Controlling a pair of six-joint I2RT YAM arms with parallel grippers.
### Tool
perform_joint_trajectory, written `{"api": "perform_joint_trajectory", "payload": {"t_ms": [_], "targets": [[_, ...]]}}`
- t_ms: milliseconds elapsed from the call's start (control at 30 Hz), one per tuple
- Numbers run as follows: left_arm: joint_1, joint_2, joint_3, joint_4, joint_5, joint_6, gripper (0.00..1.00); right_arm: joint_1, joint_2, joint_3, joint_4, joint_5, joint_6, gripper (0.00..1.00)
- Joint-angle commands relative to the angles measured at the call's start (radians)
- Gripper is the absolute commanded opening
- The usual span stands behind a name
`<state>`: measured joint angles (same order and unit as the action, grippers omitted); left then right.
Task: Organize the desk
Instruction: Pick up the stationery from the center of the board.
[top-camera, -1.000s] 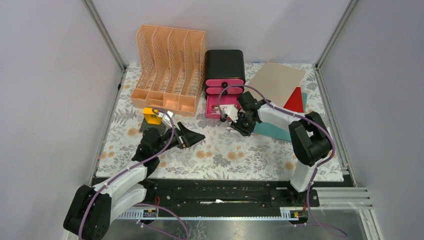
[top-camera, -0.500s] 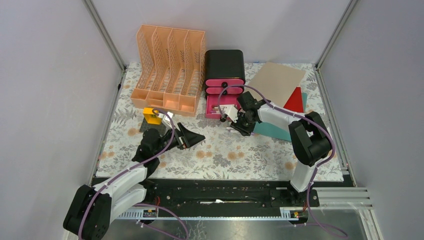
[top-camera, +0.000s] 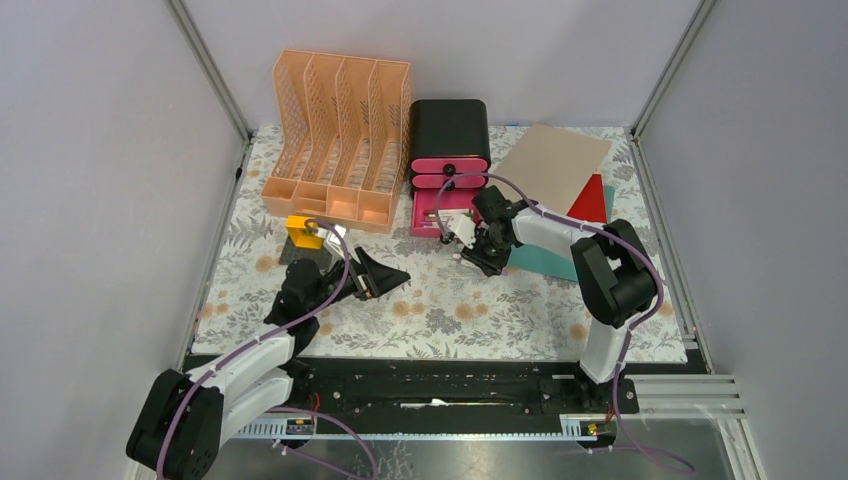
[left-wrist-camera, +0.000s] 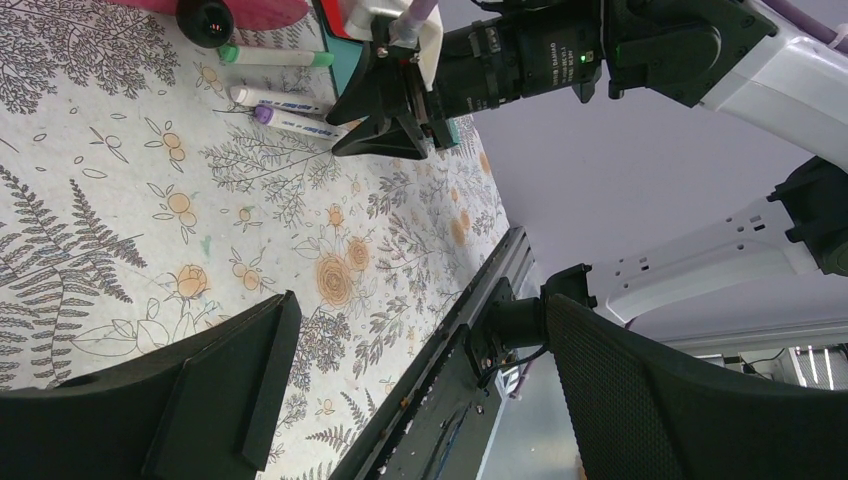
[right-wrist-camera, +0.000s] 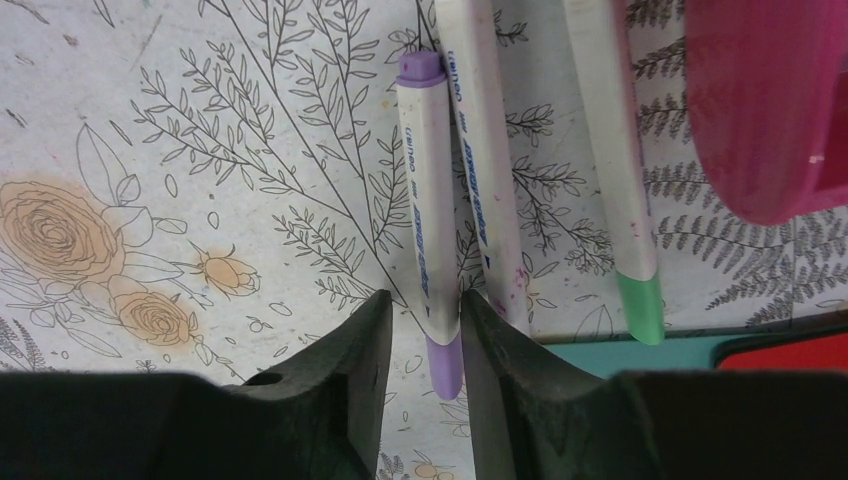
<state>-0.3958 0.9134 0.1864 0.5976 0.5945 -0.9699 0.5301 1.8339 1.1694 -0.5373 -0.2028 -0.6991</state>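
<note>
A purple-capped marker (right-wrist-camera: 430, 250) lies right in the gap of the right hand (right-wrist-camera: 425, 315). A second white marker (right-wrist-camera: 480, 150) lies just beside it, and a green-capped marker (right-wrist-camera: 620, 170) is near on the same side. Past those sits an open pink drawer (right-wrist-camera: 770, 100) (the lowest one of the black drawer box (top-camera: 448, 128)). A teal folder (top-camera: 545, 262) lies just beside that hand. An orange file rack (top-camera: 340, 140) stands well beyond the left hand (top-camera: 385, 277), and a yellow block (top-camera: 303, 230) is nearer to it.

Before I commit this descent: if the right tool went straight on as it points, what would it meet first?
Most likely the purple-capped marker, which lies on the desk between the fingers of the right tool, then the desk itself. How near is unclear.
</note>
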Motion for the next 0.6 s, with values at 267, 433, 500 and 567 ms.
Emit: {"api": "perform_joint_trajectory", "payload": {"t_ms": [267,433,500,567], "targets": [[-0.014,-0.015,-0.046,0.161,-0.019,-0.051,0.99,0.008,0.027,0.029,-0.033,-0.04,0.019,0.33],[-0.016,-0.058,-0.093,0.254,-0.062,-0.093,0.99,0.039,0.028,0.009,-0.015,0.0,0.031,0.24],[-0.018,-0.084,-0.103,0.252,-0.082,-0.088,0.99,0.064,0.023,-0.002,0.0,0.026,0.032,0.22],[-0.018,-0.116,-0.105,0.232,-0.097,-0.072,0.99,0.096,0.022,-0.012,0.007,0.06,0.029,0.19]]}}
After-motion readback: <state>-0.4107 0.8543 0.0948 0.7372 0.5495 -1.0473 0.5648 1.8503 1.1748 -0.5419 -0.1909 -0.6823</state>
